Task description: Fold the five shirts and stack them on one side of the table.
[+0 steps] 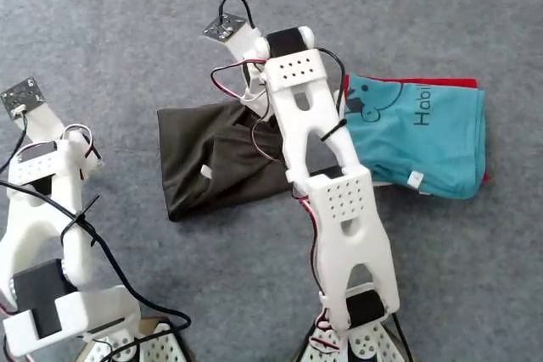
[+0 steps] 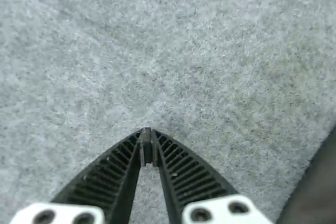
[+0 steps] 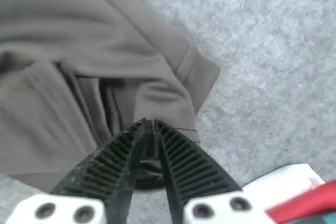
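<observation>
The left gripper (image 2: 146,148) hangs over the gray carpet (image 2: 173,45). Its two black fingers (image 2: 113,174) are pressed together at the tips.

Left gripper (image 2: 146,146) and right gripper (image 3: 151,137) both have jaws closed.

High camera overhead; wrist cameras close, downward; dark shirt (image 1: 208,163) shared.
</observation>
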Controlling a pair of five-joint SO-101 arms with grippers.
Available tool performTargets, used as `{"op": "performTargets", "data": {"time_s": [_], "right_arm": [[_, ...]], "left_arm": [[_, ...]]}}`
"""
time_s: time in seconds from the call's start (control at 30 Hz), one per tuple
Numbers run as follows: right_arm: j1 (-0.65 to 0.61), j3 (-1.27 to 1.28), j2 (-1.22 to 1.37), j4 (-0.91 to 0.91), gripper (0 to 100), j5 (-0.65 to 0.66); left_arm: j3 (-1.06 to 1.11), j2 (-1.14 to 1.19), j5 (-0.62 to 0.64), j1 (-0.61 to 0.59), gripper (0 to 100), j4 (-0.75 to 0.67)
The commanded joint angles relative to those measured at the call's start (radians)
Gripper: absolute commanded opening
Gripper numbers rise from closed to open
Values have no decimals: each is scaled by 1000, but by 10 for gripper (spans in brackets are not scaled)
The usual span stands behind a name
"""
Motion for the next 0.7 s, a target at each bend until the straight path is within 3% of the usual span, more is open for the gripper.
{"op": "performTargets", "data": {"time_s": [0.0, 0.23, 0.4, 0.5, 0.67], "right_arm": [[41, -108, 33, -34, 15, 3], [91, -297, 139, -63, 15, -2], [80, -450, 159, 55, 15, -2], [49, -535, 159, 103, 15, -25], [-46, -456, 154, 101, 15, -101]], "left_arm": [[-24, -40, -6, -2, 31, -12], [-24, -40, -6, -2, 31, -12], [-24, -40, -6, -2, 32, -12], [-24, -40, -6, -2, 32, -12], [-21, -38, -8, -4, 32, -34]]}}
